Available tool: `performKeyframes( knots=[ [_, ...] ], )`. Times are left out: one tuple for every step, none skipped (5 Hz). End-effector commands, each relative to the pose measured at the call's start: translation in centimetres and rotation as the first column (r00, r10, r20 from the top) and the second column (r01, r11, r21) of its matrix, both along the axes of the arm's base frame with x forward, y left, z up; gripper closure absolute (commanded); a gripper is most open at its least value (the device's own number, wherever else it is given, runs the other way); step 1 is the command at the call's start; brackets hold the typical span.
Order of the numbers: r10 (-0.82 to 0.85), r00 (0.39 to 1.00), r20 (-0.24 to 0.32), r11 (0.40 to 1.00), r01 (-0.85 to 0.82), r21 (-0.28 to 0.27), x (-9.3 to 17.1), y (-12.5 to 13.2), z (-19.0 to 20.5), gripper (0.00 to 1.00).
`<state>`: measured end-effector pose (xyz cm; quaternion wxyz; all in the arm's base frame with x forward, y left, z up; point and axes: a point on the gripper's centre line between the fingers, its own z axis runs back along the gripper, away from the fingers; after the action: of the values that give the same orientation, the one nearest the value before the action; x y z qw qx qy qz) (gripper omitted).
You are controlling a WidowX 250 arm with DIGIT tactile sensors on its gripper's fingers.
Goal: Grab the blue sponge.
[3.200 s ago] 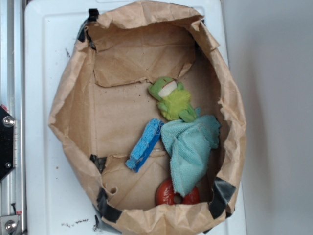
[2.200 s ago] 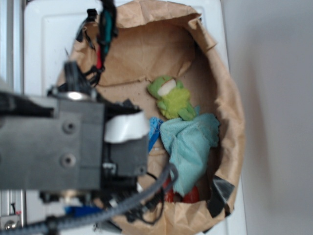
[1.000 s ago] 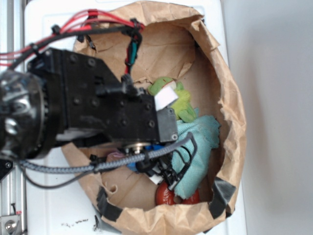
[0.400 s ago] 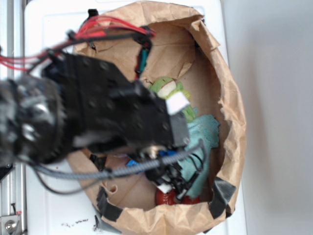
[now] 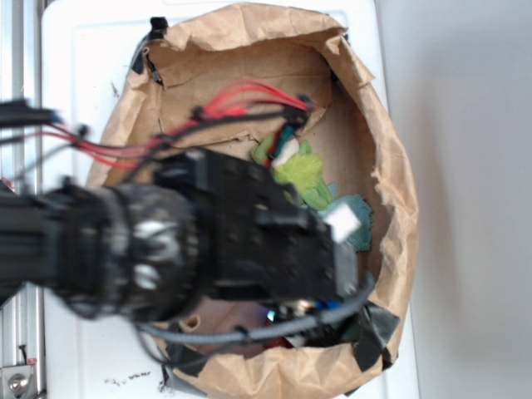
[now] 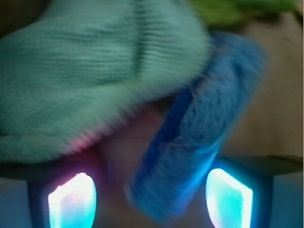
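- Wrist view: the blue sponge point(image 6: 197, 137) is seen close up and blurred, lying diagonally from upper right to lower left, its lower end between the two lit fingertips point(image 6: 71, 202) of the gripper point(image 6: 149, 202).
- The fingers are held apart, one at each lower corner of that view; whether either touches the sponge cannot be told.
- A teal terry cloth point(image 6: 90, 71) fills the upper left of the wrist view and overlaps the upper part of the sponge.
- A strip of green point(image 6: 237, 9) is glimpsed along the top edge, too blurred to be identified there.
- Brown paper point(image 6: 270, 114) is visible to the right of the sponge.
- Exterior view: the black arm point(image 5: 208, 241) with red cables point(image 5: 241, 104) reaches from the left into a crumpled brown paper bag point(image 5: 391, 166), covering most of its floor.
- Only small specks of blue point(image 5: 270, 314) are seen under the arm near the lower wall of the bag; the gripper itself is hidden there.
- A green plush toy point(image 5: 299, 170) lies beyond the arm, and a corner of the cloth point(image 5: 359, 218) shows just beside it.
- The bag rests on a white surface point(image 5: 83, 83).
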<state>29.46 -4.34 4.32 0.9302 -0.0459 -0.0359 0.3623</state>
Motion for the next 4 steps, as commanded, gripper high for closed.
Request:
performKeyframes(
  knots=[
    [-0.041,0.999,-0.031,0.999,0.041,-0.008,-0.5,0.9,1.1,1.0],
    [-0.057,0.998,-0.026,0.998,0.057,-0.03,-0.8,1.5,2.3,1.0],
    [-0.065,0.998,-0.025,0.996,0.064,-0.056,-1.6,2.0,3.3,1.0],
    [-0.065,0.998,-0.01,0.996,0.064,-0.067,-2.7,3.1,4.7,0.2]
  ],
)
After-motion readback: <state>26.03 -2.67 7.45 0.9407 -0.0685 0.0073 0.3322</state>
